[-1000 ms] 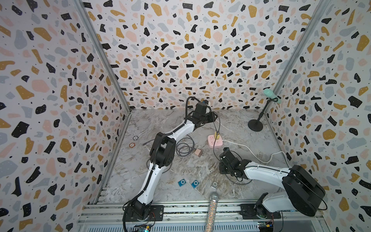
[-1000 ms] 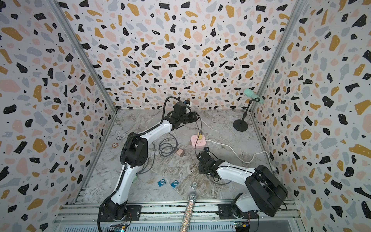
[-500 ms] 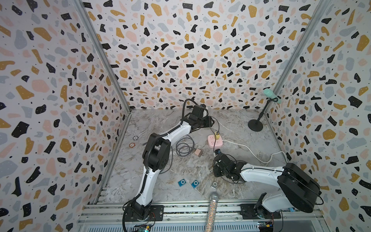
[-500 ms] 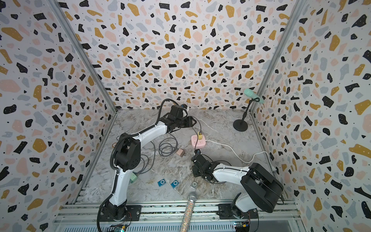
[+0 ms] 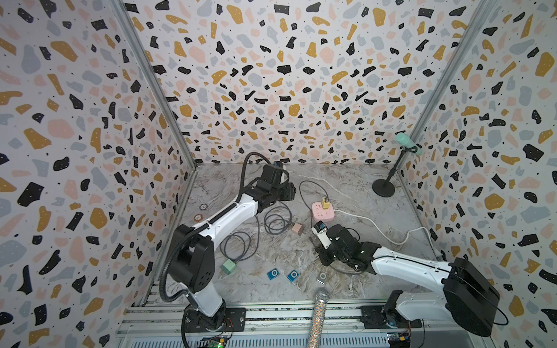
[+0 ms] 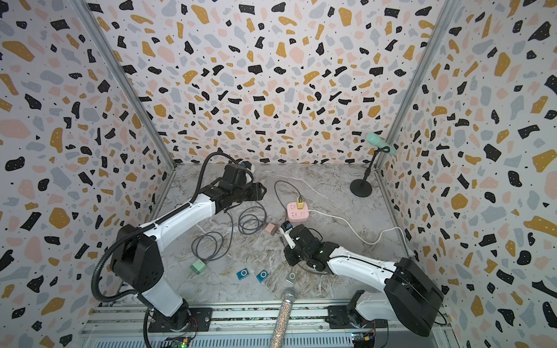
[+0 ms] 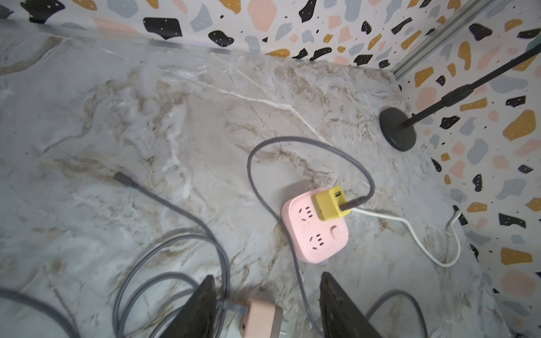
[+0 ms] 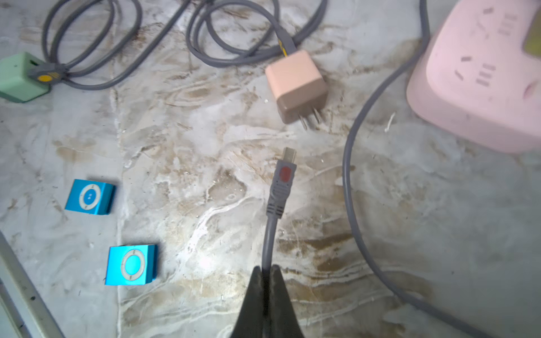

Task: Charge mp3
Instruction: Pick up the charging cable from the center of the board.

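Walls [image 5: 271,75]: white, speckled black, ochre, pink and grey. Floor [image 5: 346,180]: grey marble, tan veins. Power strip [image 5: 319,214]: pink; plug [image 5: 325,202]: yellow. Players [image 8: 90,196], lower left: blue, white rings. Cable [image 8: 270,234]: grey, red-marked connector. Upper edge: green charger [image 8: 20,77], peach charger [image 8: 295,83].

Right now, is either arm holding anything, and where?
The right tool pinches the thin grey cable behind its red-dotted plug; the left tool holds nothing.

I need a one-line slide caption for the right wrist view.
Right gripper shut on the grey cable, plug free, near two blue mp3 players and a peach charger.
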You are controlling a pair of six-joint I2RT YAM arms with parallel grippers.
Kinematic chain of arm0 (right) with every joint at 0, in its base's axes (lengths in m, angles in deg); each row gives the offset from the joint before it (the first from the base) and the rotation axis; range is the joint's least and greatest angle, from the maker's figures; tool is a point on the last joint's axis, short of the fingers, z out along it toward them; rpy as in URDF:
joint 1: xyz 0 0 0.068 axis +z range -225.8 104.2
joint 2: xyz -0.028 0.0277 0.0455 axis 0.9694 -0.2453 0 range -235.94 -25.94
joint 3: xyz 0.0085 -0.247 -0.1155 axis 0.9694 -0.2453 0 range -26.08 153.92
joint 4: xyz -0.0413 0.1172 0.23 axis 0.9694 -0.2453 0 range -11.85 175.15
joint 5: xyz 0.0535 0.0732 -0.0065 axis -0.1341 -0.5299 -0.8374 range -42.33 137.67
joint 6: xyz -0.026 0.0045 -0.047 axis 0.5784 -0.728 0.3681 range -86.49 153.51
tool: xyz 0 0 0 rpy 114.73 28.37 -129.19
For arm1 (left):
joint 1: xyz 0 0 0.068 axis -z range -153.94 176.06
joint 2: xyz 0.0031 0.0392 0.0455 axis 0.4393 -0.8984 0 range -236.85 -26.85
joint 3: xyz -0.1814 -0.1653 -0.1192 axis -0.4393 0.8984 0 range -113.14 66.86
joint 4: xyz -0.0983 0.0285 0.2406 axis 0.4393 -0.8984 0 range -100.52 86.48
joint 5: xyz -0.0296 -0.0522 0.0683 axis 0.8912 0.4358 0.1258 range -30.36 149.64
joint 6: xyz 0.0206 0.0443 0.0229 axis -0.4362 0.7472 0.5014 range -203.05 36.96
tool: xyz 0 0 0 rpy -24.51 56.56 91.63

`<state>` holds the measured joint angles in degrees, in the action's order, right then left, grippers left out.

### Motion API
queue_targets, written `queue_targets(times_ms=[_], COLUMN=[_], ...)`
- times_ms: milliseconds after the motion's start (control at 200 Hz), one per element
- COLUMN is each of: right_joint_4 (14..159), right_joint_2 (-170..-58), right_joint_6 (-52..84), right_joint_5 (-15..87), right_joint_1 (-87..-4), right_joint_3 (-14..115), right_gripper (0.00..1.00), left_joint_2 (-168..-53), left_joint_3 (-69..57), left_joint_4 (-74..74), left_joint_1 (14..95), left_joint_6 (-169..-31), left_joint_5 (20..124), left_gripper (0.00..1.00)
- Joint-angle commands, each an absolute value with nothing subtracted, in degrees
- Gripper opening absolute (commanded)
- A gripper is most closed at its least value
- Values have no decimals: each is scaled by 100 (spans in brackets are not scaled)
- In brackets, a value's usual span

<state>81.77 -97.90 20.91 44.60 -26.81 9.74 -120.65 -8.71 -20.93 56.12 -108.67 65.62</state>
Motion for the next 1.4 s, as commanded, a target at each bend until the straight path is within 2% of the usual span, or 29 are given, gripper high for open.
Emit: queue_targets(times_ms=[0, 210, 380, 1081, 1397], right_joint_4=[8231, 8758, 8691, 8369, 8334], right_joint_2=[-9486, -9114, -9072, -9078, -9109], right_joint_6=[2923, 4056, 4635, 4856, 4923], right_joint_5=[4300, 4287, 3936, 3904, 3894], right_joint_1=[-2650, -2667, -2658, -2597, -2495], right_joint_3=[1291, 1429, 1549, 1664, 1673], right_gripper=[0, 0, 0, 0, 0], left_joint_2=[-11484, -10456, -10108, -10075, -10120], left_joint_3=[-284, 880, 1492, 1894, 1905], left_joint_4=[-2169, -2033, -1160, -697, -587], left_joint_1=[5629, 5629, 5629, 5629, 5637], left_joint_6=[-10607, -10667, -11087, -11140, -11186], left_joint_5=[7084, 8092, 9387, 10238, 10410], left_gripper=[54, 47, 45, 40, 24])
